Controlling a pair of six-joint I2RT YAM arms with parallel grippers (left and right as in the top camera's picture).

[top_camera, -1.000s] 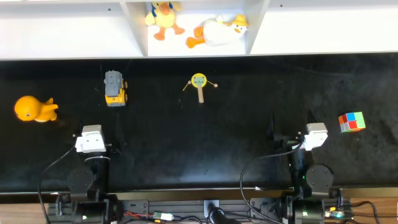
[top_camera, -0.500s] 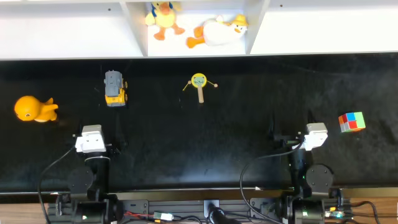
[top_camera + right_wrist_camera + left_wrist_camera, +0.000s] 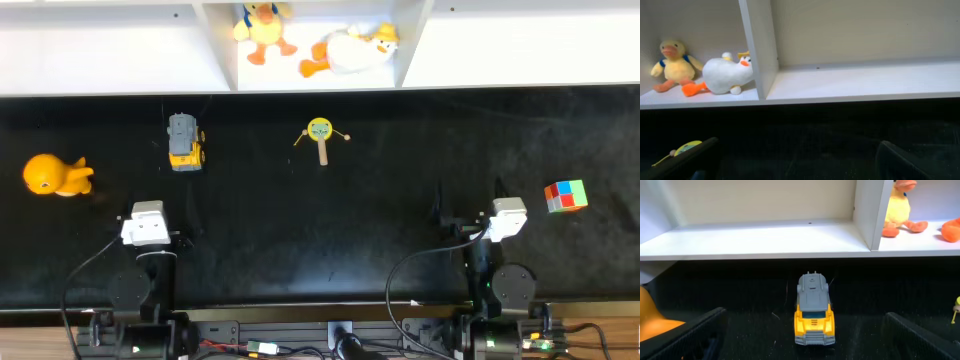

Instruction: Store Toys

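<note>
I am seeing four toys lying out on the black desk (image 3: 330, 240), and none of them is sitting on the shelf (image 3: 120, 60). The grey and yellow truck (image 3: 184, 141) is standing on its wheels on the left half, near the shelf's edge. The orange toy (image 3: 57, 175) is lying far out on the left side, well apart from the truck. The little rattle (image 3: 320, 133) is lying near the middle with its stick pointing away from the shelf. The colour cube (image 3: 565, 196) is sitting far out on the right side.

Two soft toys are already resting in the middle box of the shelf. The yellow duck (image 3: 262, 28) is sitting up, and the white duck (image 3: 350, 50) is lying on its side just beside it. The shelf boxes on either side of them are showing bare white floors.

The left jaws are hanging low over the desk and facing the shelf. They are spread wide and gripping nothing. The truck is standing out in front of them, lined up with the gap but not touching them.

The right jaws are also hanging low and facing the shelf. They are spread wide too, with nothing between them. The cube is sitting off to their right, and the rattle is lying off to their left.
</note>
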